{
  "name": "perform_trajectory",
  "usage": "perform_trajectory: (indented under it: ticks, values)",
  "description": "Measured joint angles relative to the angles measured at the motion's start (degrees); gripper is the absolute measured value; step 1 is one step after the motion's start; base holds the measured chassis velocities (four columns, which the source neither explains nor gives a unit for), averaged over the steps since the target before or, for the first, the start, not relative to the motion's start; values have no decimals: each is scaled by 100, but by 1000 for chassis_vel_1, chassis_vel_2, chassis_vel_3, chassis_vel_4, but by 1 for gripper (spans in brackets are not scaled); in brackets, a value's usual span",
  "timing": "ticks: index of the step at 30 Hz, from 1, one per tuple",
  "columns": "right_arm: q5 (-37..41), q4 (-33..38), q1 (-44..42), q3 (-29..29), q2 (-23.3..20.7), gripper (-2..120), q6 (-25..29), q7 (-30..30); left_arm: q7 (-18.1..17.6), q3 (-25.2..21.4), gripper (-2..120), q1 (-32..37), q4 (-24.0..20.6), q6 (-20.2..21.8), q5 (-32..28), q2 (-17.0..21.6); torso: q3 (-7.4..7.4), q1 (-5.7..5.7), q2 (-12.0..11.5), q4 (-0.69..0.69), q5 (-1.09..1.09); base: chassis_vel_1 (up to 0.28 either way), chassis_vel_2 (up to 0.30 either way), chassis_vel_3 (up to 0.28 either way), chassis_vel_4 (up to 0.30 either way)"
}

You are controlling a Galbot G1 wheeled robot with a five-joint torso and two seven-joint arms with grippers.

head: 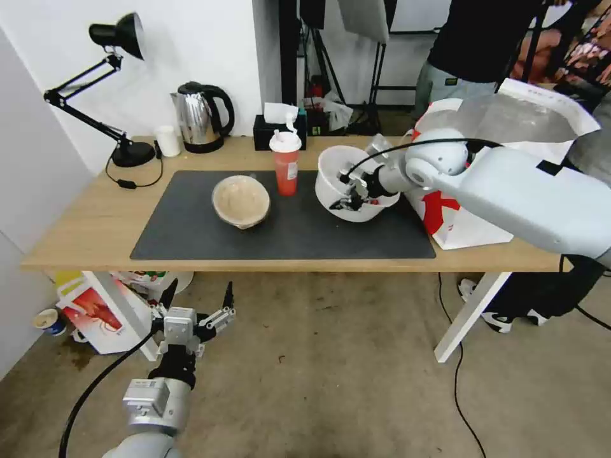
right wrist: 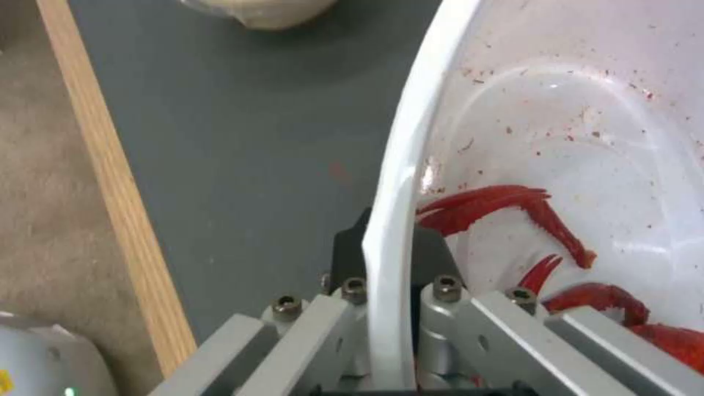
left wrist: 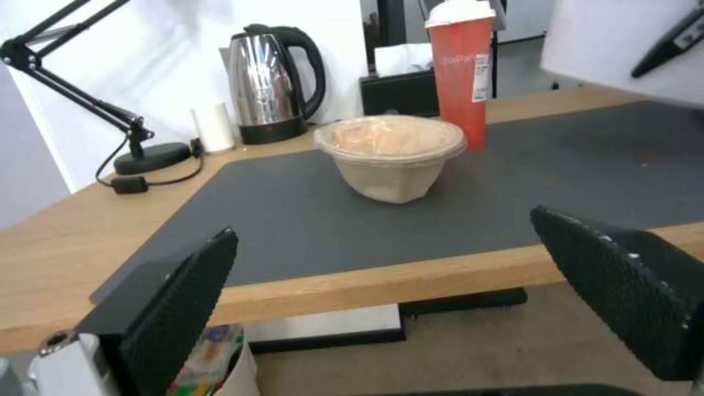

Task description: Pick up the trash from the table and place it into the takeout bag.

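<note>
My right gripper [head: 349, 194] [right wrist: 387, 247] is shut on the rim of the white plastic bowl [head: 347, 166] [right wrist: 572, 110], which is tilted up over the dark grey mat [head: 286, 235]. Red crayfish scraps [right wrist: 513, 206] lie inside the bowl. The beige lidded bowl [head: 241, 201] [left wrist: 390, 151] and the red drink cup [head: 286, 163] [left wrist: 461, 71] stand on the mat to its left. The takeout bag [head: 509, 127] stands open at the table's right end, behind my right arm. My left gripper [head: 197, 308] [left wrist: 389, 291] hangs open below the table's [head: 89, 229] front edge.
A black desk lamp [head: 121, 95], a small white cup [head: 168, 140], a steel kettle [head: 200, 117] and a black tissue box [head: 279, 130] line the back of the table. A red-and-white package [head: 95, 315] sits on the floor under the left end. A person stands behind the bag.
</note>
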Motion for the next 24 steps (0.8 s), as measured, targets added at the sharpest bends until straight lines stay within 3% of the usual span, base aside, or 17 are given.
perform_trajectory:
  ticks: [24]
  values:
    - [243,-389,704,40,595,0,7,-41,0,0,100,0,0,0,0,0,0,0,0,0,0,0,0,0,0]
